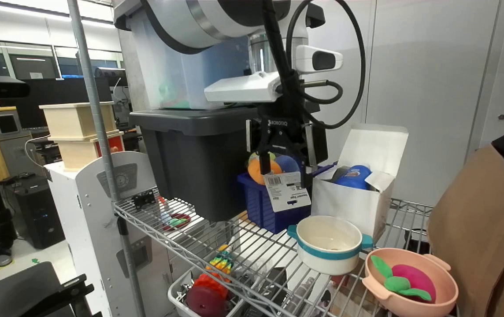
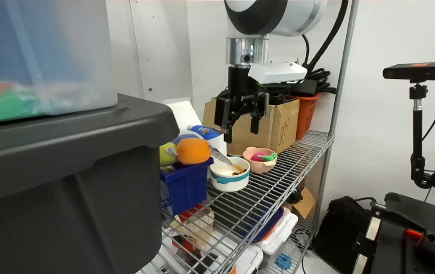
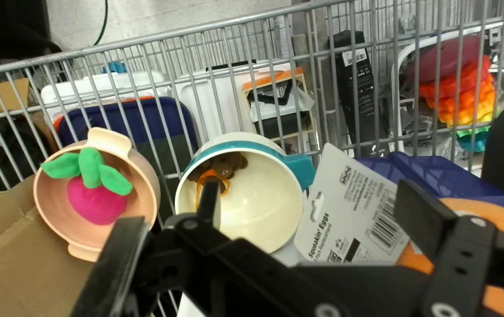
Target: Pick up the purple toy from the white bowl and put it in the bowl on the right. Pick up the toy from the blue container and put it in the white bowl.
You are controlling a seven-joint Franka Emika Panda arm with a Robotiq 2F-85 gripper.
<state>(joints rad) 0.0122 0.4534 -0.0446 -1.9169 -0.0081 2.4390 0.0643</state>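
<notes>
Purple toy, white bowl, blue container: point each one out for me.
Purple toy (image 3: 97, 203): wrist view, on its magenta body.
White bowl (image 3: 258, 206): wrist view, on its inside.
Blue container (image 2: 189, 190): an exterior view, on its outer wall.

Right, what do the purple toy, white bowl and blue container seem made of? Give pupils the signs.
Purple toy: probably soft fabric, matte; it shows no highlights.
White bowl: glossy plastic or ceramic; highlights inside show shine, not which.
Blue container: likely smooth plastic, judging by even colour and straight walls.

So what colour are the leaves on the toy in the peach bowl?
The leaves are bright green, clearest in the wrist view.
</notes>
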